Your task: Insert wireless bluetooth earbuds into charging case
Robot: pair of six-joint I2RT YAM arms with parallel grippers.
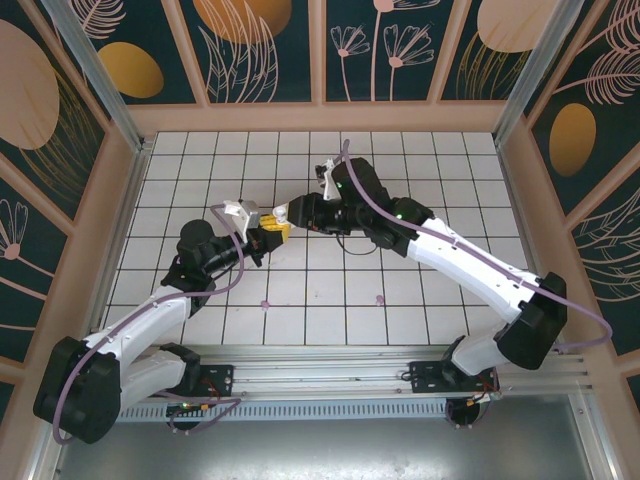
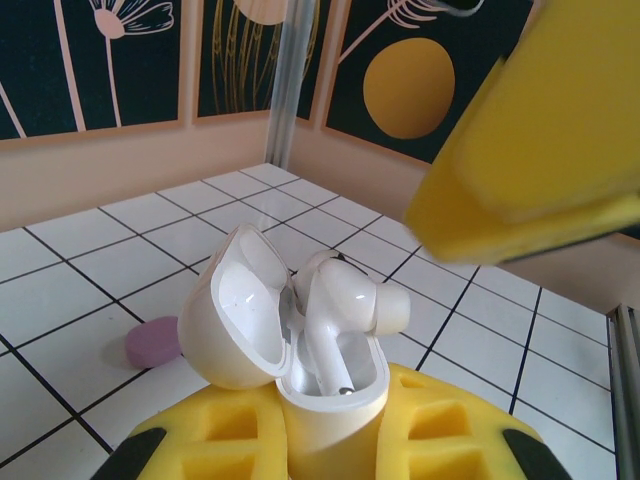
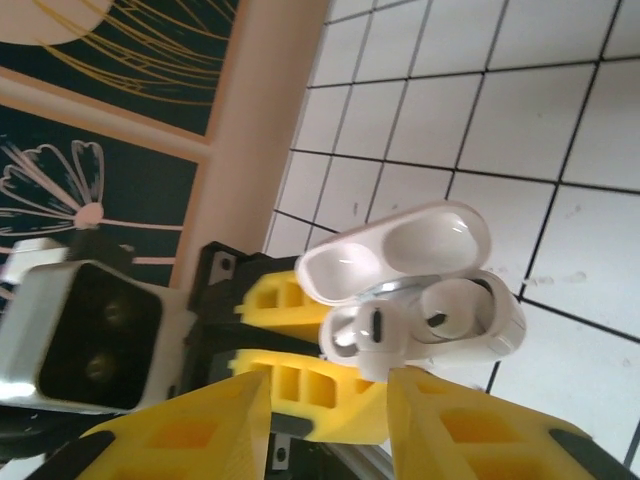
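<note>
Over the white gridded table (image 1: pixel 420 300), a little left of centre, between the two arms: a white charging case (image 2: pixel 335 410), upright, lid (image 2: pixel 235 315) swung open to one side. In its well, a white earbud (image 2: pixel 345 305), stem down inside, rounded head poking above the rim. Beside it in the case, a second earbud (image 3: pixel 445 315), partly hidden. Clamped low on the case body by the left gripper (image 2: pixel 335 445), yellow foam pads (image 2: pixel 215 440) pressed against both sides. Facing it from the opposite side, the right gripper (image 3: pixel 330 425), yellow fingers (image 3: pixel 200 430) spread apart with a bare gap between, gripping nothing. Case and nearer earbud just past those fingertips, contact impossible to judge. One of the right fingers blurred and large at the upper right of the left wrist view, above the case and apart from it. On a tile behind the case, a small lilac disc (image 2: pixel 150 345).
</note>
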